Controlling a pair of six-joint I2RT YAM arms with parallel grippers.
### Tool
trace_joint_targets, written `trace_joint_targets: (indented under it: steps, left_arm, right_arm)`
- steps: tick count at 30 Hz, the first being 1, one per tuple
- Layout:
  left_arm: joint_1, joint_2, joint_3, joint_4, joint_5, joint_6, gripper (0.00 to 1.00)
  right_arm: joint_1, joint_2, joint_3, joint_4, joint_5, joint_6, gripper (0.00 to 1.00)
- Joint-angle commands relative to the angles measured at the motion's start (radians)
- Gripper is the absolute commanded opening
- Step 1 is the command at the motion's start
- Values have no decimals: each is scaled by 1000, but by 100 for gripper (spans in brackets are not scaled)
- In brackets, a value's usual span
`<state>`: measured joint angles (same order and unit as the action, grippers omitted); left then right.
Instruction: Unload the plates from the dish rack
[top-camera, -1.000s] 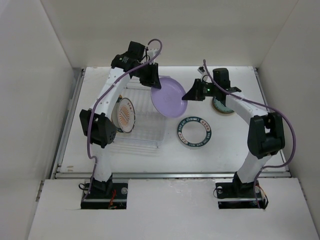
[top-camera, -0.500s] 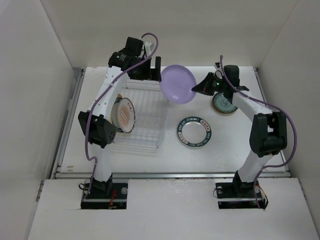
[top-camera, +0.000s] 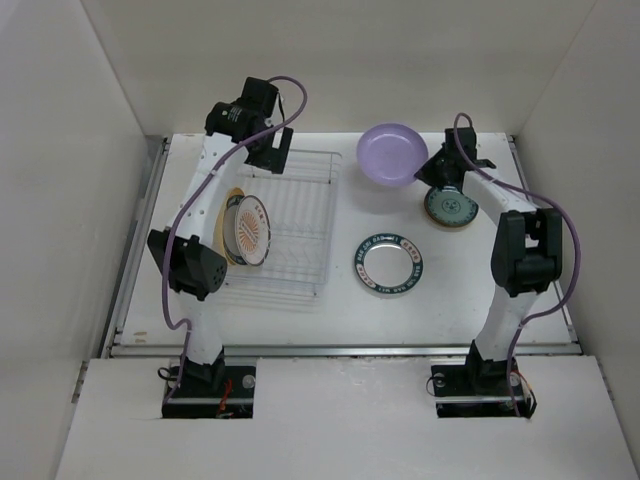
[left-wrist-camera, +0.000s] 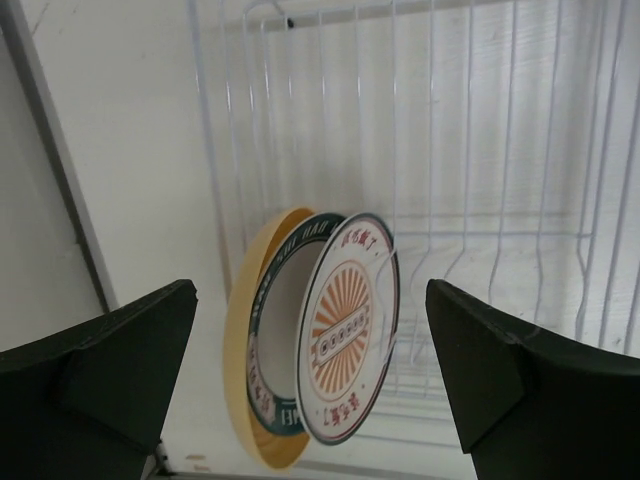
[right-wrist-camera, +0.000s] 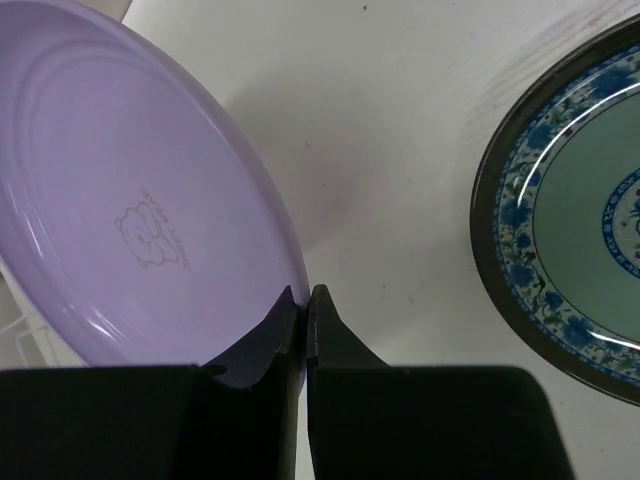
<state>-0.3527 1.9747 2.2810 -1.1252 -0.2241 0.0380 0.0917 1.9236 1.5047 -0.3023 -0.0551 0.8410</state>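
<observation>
My right gripper (top-camera: 428, 172) (right-wrist-camera: 305, 300) is shut on the rim of the plain lilac plate (top-camera: 392, 165) (right-wrist-camera: 130, 200), which hangs over the table's far middle, right of the dish rack (top-camera: 290, 215) (left-wrist-camera: 480, 150). Over the rack's far left corner my left gripper (top-camera: 273, 155) (left-wrist-camera: 308, 300) stands open and empty. Below it three plates stand on edge in the rack's left end: a yellow plate (left-wrist-camera: 238, 340), a teal-rimmed plate (left-wrist-camera: 275, 330) and an orange sunburst plate (top-camera: 250, 228) (left-wrist-camera: 345, 340).
A white plate with a dark teal lettered rim (top-camera: 390, 265) lies flat on the table right of the rack. A dark green patterned plate (top-camera: 447, 207) (right-wrist-camera: 570, 260) lies beside the right gripper. White walls close the table in at the left, back and right.
The left gripper opened, let go of the lilac plate and drew back left over the rack. The right gripper carried the lilac plate right and toward the back.
</observation>
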Motion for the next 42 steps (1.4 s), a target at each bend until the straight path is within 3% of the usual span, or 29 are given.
trace_joint_targets:
  steps: [1, 9, 17, 21, 26, 28, 35, 42]
  left_arm:
    - [-6, -68, -18, -96, -38, 65, 99]
    - [-66, -47, -58, -215, 12, 132, 83]
    - [-66, -46, -152, -237, 23, 142, 77]
    - [-66, -46, -172, -237, 23, 142, 77]
    - [-75, -46, -172, -262, 23, 142, 63]
    - [-85, -46, -183, -275, 2, 142, 63]
    - [-85, -19, -215, -262, -171, 109, 58]
    - [-85, -19, -285, -220, -239, 89, 58]
  right_arm:
    - [6, -12, 32, 34, 61, 50, 0]
    - [6, 149, 101, -18, 9, 50, 0]
    - [6, 212, 158, -57, -90, -31, 29]
    - [6, 212, 147, -66, -91, -40, 35]
    - [6, 137, 101, -75, -91, -49, 57]
    - [6, 80, 86, -75, -77, -71, 63]
    - [37, -83, 17, -75, 0, -172, 65]
    - [65, -193, -49, -93, 58, -229, 65]
